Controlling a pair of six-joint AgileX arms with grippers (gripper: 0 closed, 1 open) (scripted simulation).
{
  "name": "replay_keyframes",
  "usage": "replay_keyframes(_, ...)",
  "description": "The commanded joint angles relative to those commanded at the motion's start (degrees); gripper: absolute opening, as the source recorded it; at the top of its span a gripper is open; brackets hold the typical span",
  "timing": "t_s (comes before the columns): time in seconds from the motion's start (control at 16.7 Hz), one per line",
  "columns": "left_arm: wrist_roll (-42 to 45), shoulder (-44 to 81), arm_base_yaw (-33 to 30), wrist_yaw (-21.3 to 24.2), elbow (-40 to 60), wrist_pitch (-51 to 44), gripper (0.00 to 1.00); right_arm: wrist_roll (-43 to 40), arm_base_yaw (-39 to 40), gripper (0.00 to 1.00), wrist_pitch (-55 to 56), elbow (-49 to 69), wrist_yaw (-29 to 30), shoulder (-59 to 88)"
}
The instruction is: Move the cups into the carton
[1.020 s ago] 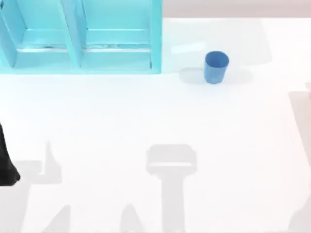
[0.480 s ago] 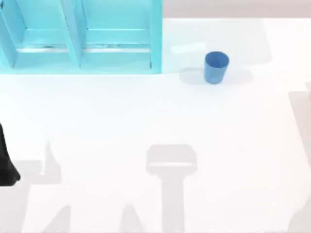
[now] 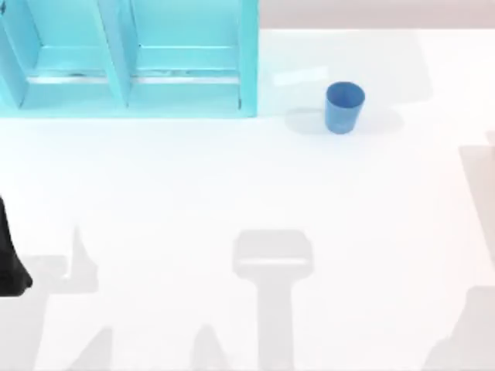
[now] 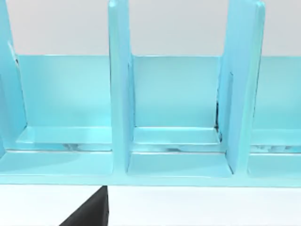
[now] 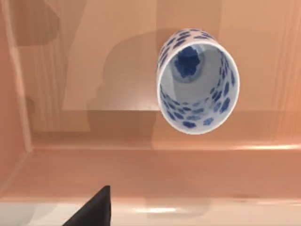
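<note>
While the blue cup [image 3: 344,107] shows from above, the speckled cup [image 5: 198,81] sits in the carton [image 5: 70,122]; end effector states untellable.

The turquoise rack [image 3: 131,58] runs off the table's far-left corner, its back cut by the frame. Only a dark sliver of the left arm [image 3: 9,263] shows at the table's left edge. In both wrist views each end effector shows only as a dark corner, jaws unreadable.

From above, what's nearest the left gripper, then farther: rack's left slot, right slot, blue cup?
From left gripper, left edge:
1. Turquoise rack's left slot, far left.
2. Its right slot, beside it.
3. Plain blue tapered cup, right of rack.
</note>
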Motion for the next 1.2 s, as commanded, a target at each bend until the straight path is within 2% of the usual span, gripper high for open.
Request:
replay_keyframes(0.3,0.00,0.00,0.00,0.00,0.00,0.00,1.00,-0.11,0.09,1.00,-12.05,12.19,0.07,-0.28)
replay_keyframes(0.78,0.00,0.00,0.00,0.00,0.00,0.00,1.00,1.75,1.85,1.00,-13.11,14.89,0.39,1.60)
replay_keyframes(0.96,0.00,0.00,0.00,0.00,0.00,0.00,1.00,8.76,8.25,1.00,-10.60,21.92,1.53,8.30)
replay_keyframes(1.2,0.00,0.00,0.00,0.00,0.00,0.00,1.00,23.92,22.21,1.00,-7.75,38.40,4.15,24.86)
